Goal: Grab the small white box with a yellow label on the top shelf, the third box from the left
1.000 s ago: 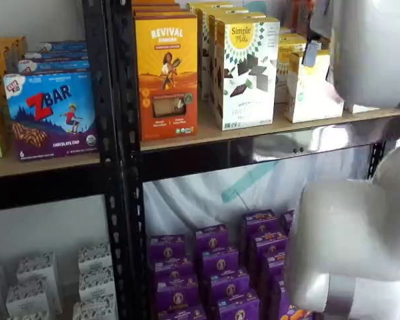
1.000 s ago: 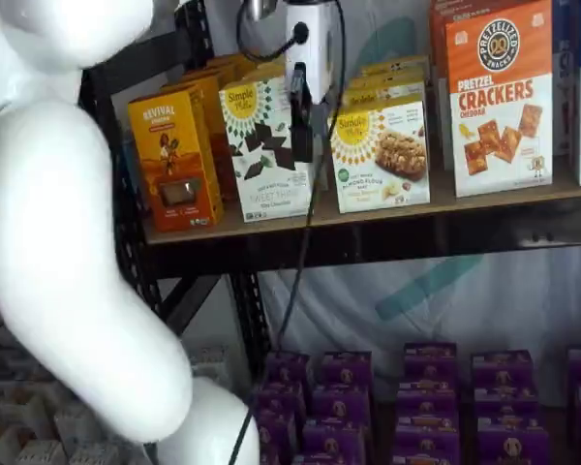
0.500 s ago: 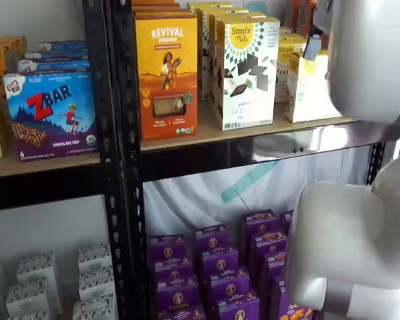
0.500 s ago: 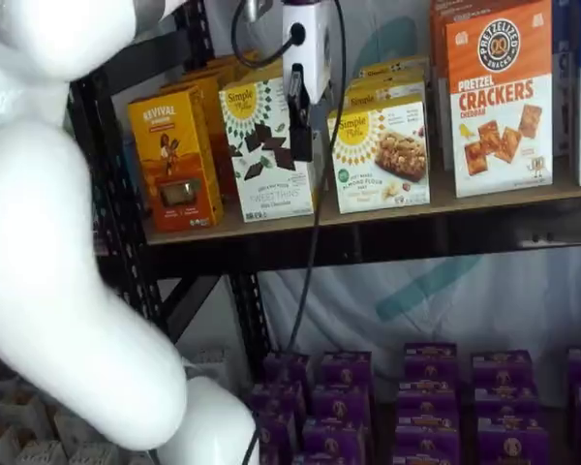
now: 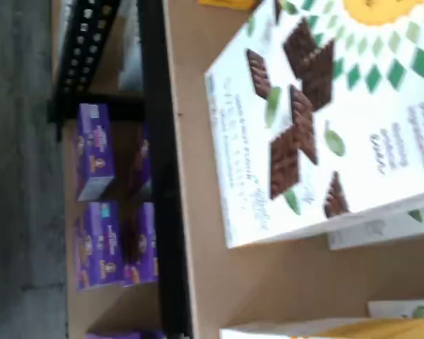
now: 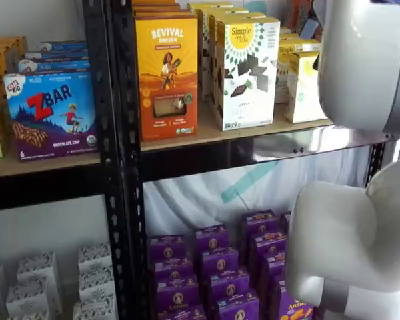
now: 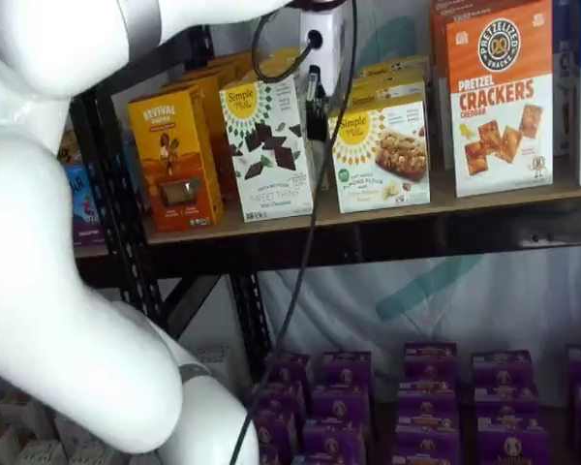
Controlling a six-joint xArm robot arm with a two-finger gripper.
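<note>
Wrist view: a white Simple Mills box with a green-and-brown pattern is seen lying across the picture on the tan board of the top shelf. A second white and yellow carton is partly seen just beside it. The black steel beam runs along the board's edge, and purple boxes are seen on a lower level beyond it. The tool is not shown here.

Shelf view: the orange Revival box and the Simple Mills box are stood upright on the top shelf. The small white box, with its yellow side panel, is placed to their right, partly covered by the white arm. A blue ZBar box is held on a separate tan board at the left. Purple boxes are stacked below. The tool is mostly hidden by the arm in this view.

Shelf view: the tool is seen hanging between the Simple Mills box and the small white box, close against the latter's left edge. Its black fingers are seen side-on, so the width of its opening cannot be told, and nothing is seen held. A Pretzel Crackers box is stood further right on the top shelf. A black cable hangs past the beam.
</note>
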